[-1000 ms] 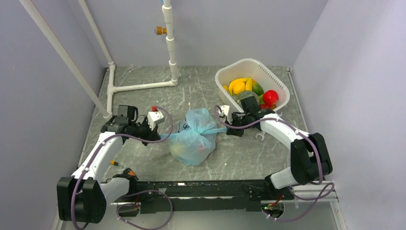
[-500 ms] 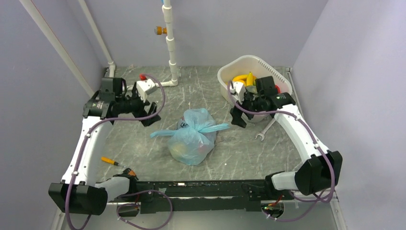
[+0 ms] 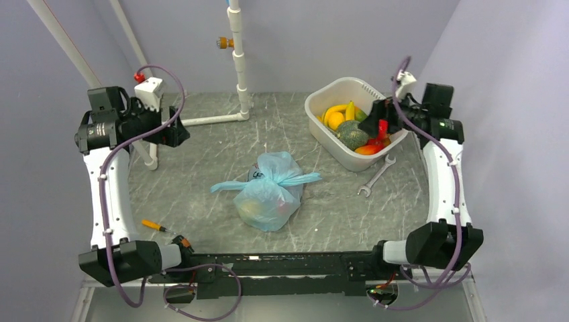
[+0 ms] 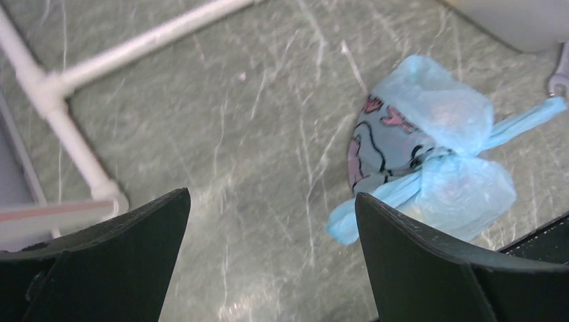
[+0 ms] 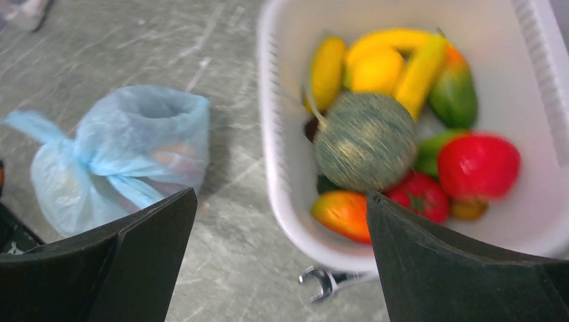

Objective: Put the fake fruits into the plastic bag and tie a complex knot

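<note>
The light-blue plastic bag (image 3: 268, 196) lies tied in the middle of the table, with fruit showing faintly through the film. Its knot (image 3: 277, 180) has two tails pointing sideways. The left wrist view shows the bag (image 4: 436, 134) at the right, and the right wrist view shows the bag (image 5: 121, 151) at the left. More fake fruits (image 3: 350, 127) fill the white basket: a green netted melon (image 5: 366, 141), a red one (image 5: 478, 164) and yellow ones (image 5: 376, 67). My left gripper (image 3: 176, 131) (image 4: 272, 198) hangs open high at the far left. My right gripper (image 3: 379, 117) (image 5: 280, 194) hangs open above the basket. Neither holds anything.
The white slotted basket (image 3: 315, 107) (image 5: 272, 134) stands at the back right. A wrench (image 3: 376, 176) (image 5: 322, 280) lies on the table just in front of it. An orange-handled screwdriver (image 3: 153, 225) lies near the front left. White pipes (image 3: 201, 121) (image 4: 80, 154) run along the back left.
Both grippers were shut on the bag's tails, then opened and let go. Both arms rose and swung outward, left to the far left, right over the basket. The bag stayed put.
</note>
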Robot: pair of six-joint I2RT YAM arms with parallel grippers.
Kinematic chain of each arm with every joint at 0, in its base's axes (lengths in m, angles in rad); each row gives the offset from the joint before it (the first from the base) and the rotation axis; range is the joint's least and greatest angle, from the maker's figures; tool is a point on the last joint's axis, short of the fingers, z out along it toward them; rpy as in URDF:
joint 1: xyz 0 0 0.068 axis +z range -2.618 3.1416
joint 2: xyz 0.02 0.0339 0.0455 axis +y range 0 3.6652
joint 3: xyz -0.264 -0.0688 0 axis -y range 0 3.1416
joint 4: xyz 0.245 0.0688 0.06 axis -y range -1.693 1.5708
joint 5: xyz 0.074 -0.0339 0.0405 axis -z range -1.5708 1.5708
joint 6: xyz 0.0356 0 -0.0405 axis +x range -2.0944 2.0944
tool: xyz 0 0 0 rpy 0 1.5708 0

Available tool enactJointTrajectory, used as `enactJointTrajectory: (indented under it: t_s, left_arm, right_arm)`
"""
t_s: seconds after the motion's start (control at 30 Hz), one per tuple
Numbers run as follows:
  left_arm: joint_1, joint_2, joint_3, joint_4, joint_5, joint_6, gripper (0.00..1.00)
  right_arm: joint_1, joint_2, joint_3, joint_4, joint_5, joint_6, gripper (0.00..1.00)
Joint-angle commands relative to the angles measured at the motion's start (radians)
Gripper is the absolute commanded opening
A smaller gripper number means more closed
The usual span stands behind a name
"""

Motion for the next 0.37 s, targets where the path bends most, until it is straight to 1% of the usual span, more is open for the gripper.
enactJointTrajectory:
  t_s: [0.0, 0.1, 0.17, 0.33]
  left_arm:
    - [0.056, -0.073, -0.126, -0.045, -0.076, 0.004, 0.99]
    - [0.077, -0.114, -0.266, -0.009, -0.106, 0.02, 0.99]
    - [0.08, -0.129, -0.317, 0.017, -0.12, 0.014, 0.99]
    - [0.078, -0.108, -0.278, 0.007, -0.13, 0.001, 0.99]
  right_arm:
    - [-0.154, 0.002, -0.097, 0.023, -0.044, 0.087, 1.0]
    - [-0.218, 0.0, -0.17, 0.018, -0.04, 0.068, 1.0]
    - [-0.23, -0.008, -0.198, 0.024, -0.023, 0.055, 1.0]
    - [-0.232, -0.005, -0.19, 0.027, -0.016, 0.056, 1.0]
